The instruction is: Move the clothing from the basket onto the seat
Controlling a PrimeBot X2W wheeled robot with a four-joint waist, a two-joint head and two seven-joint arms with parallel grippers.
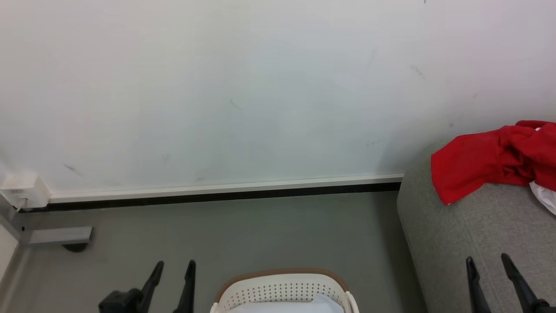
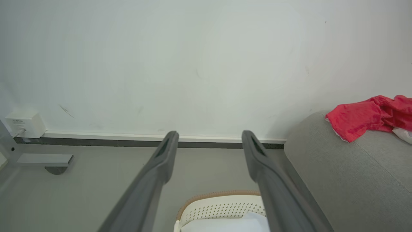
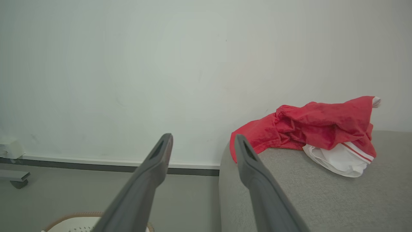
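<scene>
Pale blue-white cloth (image 1: 304, 305) in white perforated plastic basket (image 1: 282, 274). Red fabric garment (image 1: 486, 165) at corner of grey woven sofa (image 1: 456, 234); my left gripper (image 1: 176, 263) and right gripper (image 1: 486, 257) spread.

Red clothing (image 3: 309, 124) crumpled on grey seat (image 3: 289, 193).

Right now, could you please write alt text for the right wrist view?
A crumpled red garment with white trim lies on a grey sofa by a white wall; the right gripper, jaws open, rises in the foreground.
</scene>
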